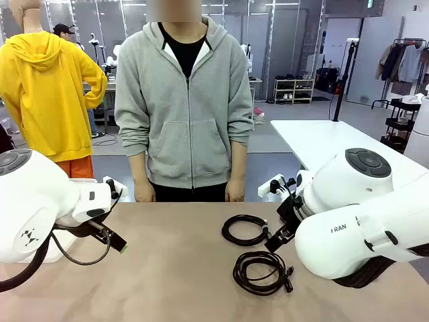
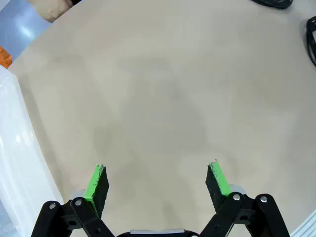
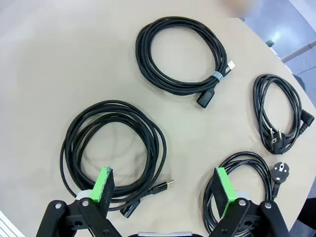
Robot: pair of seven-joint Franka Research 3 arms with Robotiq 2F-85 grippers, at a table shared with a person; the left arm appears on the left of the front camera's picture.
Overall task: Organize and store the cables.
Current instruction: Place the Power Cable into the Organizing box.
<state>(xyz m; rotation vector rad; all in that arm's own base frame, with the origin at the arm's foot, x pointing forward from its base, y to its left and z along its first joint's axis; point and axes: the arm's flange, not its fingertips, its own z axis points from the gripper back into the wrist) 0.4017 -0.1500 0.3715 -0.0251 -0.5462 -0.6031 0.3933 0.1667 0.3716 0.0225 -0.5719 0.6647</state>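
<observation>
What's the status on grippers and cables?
Left gripper open, empty over table. Right gripper open above four coiled cables. Person standing clear at far side.

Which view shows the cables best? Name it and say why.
The right wrist view: four coiled cables lie in plain sight from above, plugs visible. The front view shows two cables, from a low angle, beside the right arm. In the left wrist view, bits of cable sit at the top right edge.

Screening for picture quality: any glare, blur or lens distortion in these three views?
Front view: even indoor light, sharp, no glare. Left wrist view: the wide lens bows the edge of the matte beige table into a curve; no glare. Right wrist view: coiled thin black cables crisp, faint soft shadows, same bowing.
</observation>
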